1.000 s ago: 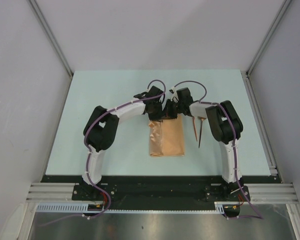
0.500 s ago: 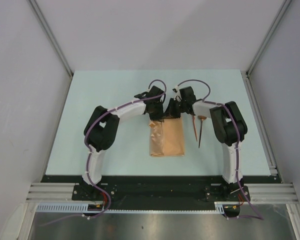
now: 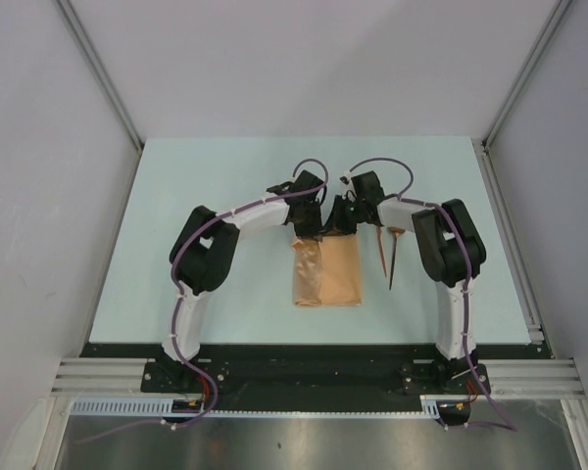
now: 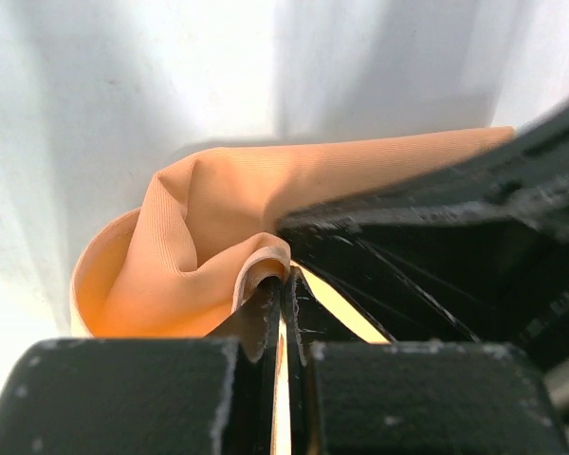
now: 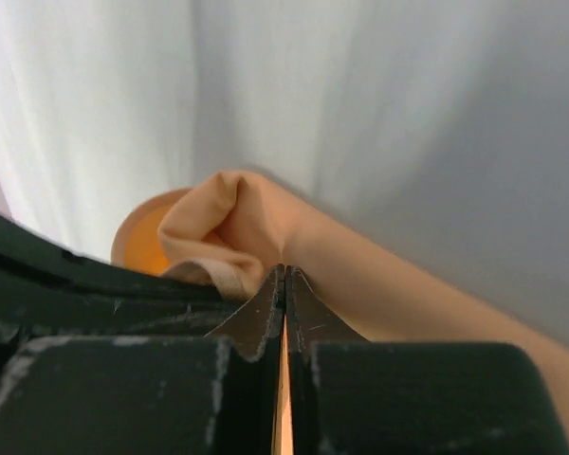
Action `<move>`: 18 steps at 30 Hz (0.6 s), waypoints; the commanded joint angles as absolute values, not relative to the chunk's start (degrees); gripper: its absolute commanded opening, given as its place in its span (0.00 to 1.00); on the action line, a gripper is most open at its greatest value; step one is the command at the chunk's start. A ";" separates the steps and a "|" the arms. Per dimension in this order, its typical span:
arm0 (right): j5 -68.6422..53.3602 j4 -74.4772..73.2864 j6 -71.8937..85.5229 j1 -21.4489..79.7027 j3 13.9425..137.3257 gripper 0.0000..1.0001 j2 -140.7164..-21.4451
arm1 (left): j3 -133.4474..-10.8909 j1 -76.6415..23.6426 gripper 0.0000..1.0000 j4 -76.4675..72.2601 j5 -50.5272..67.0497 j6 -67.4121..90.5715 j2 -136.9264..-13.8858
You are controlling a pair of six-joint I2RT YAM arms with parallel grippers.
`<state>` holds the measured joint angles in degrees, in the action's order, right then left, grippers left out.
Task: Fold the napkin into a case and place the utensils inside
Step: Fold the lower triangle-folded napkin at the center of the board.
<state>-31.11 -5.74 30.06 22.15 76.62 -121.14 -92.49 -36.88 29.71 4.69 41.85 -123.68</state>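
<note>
Compared with a second earlier, the right wrist is being seen shifted slightly rightward and the left elbow swung a little inward, so that both tools are being brought slightly to the right over the far edge of the cloth. Fingers of the left gripper (image 4: 283, 284) are being pressed together on a bunched fold of the napkin (image 3: 328, 279), and those of the right gripper (image 5: 284, 275) are likewise being held closed on a puckered corner of the same cloth. How many layers are being caught in either pinch cannot be told, since the wrist views are being crowded by the fingers themselves. From the two pinch points the napkin is being laid out toward the arm bases, its long axis running far to near on the table (image 3: 206, 176), with a narrower flap already turned over along its left side. Just beside its right edge, apart from it, the utensils (image 3: 389, 253) are being left lying parallel to that axis. They are judged to be nearer the right arm, so the coming insertion is being set up for that side.
</note>
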 commanded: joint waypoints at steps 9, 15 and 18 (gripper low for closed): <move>-28.19 -12.40 26.02 24.69 64.26 0.23 -102.58 | -93.69 -37.27 0.00 28.65 3.78 45.35 -123.49; -36.55 -3.00 31.37 27.77 55.92 0.26 -99.67 | -93.43 -37.35 0.00 28.12 3.43 47.37 -123.31; -37.88 -0.62 32.87 29.44 54.58 0.25 -99.75 | -92.81 -37.35 0.00 27.51 3.08 48.68 -123.05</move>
<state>-32.84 -6.52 29.85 27.88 56.18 -101.95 -92.49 -36.91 29.54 4.12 45.60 -123.68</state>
